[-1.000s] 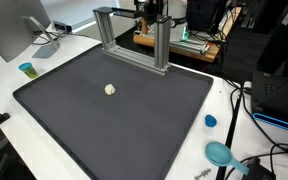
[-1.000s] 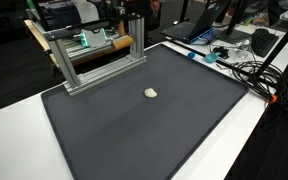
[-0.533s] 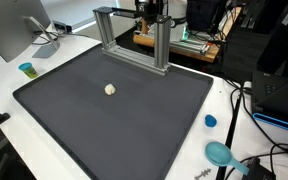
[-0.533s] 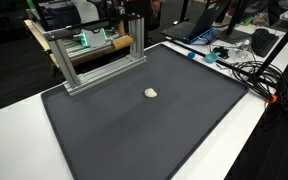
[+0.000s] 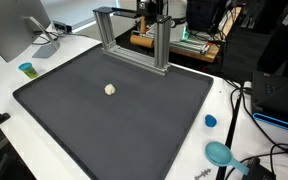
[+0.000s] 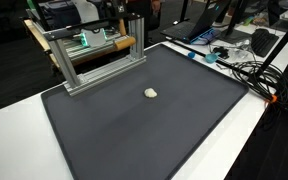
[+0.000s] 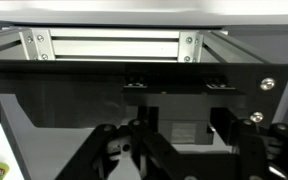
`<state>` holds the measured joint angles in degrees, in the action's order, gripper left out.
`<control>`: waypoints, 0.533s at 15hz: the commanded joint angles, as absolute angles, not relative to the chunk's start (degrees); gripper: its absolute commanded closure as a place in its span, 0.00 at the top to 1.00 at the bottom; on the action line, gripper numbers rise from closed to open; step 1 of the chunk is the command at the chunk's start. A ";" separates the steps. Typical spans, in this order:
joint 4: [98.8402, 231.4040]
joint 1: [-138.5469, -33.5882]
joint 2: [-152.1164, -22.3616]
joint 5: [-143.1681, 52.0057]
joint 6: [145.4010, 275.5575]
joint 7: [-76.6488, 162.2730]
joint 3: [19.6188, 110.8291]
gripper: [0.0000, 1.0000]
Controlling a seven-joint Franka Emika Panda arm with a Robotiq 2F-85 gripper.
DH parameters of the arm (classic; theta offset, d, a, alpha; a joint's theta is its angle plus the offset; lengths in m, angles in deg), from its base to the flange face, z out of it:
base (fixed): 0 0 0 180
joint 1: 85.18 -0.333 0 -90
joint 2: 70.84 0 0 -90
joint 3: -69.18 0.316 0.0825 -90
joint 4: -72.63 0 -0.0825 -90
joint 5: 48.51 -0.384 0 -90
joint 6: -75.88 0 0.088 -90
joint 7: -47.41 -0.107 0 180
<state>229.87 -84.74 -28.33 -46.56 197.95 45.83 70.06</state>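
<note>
Little has shifted in the exterior views. The metal frame [image 5: 163, 48] still stands at the far edge of the black mat [image 5: 114, 125], with the pale lump [image 5: 110, 89] well apart from it. The claw [image 7: 180, 150] hangs just behind the frame; it is part open, and I cannot tell whether it holds anything.

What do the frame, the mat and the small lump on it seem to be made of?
Frame: likely aluminium extrusion, matte silver, slotted rails. Mat: dark grey, looks like rubber or foam, dull with no glare. Lump: cream, irregular; maybe dough or putty, too small to tell.
</note>
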 commanded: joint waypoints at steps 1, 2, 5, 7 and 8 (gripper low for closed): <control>229.75 -84.60 -29.53 -47.14 195.85 43.77 70.71 0.64; 229.73 -84.60 -29.61 -47.28 196.33 43.21 70.83 0.49; 229.17 -84.46 -29.77 -47.33 196.50 42.09 71.13 0.33; 228.19 -84.19 -30.51 -46.83 196.36 41.52 71.56 0.33; 227.43 -84.15 -31.07 -46.18 195.71 41.76 71.88 0.32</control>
<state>229.31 -84.56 -29.48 -46.59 197.96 43.26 70.57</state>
